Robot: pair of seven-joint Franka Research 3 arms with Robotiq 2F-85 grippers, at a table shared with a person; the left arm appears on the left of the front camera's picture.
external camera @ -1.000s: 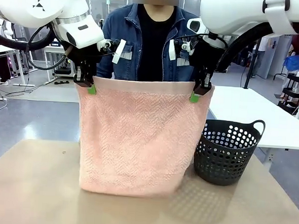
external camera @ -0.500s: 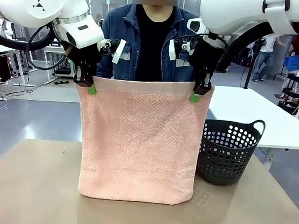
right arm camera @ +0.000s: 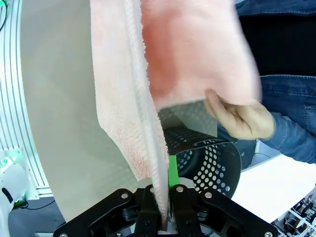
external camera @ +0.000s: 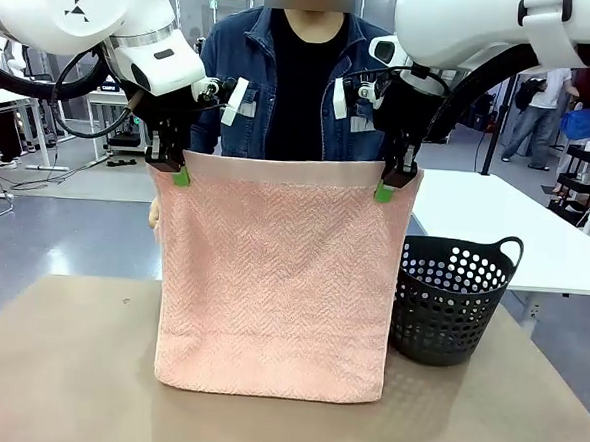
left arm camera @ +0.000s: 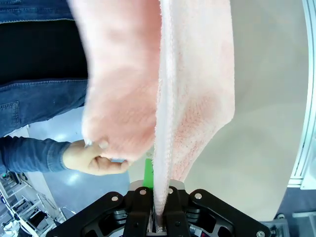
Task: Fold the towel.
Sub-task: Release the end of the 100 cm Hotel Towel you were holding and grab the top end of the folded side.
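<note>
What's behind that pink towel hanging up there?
A person in a denim jacket stands behind the salmon-pink terry towel, with one hand and the other hand at its far side. From the front, it covers their lower torso.

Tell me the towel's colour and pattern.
The towel is salmon pink with a herringbone texture and plain top band; best in the front view.
</note>
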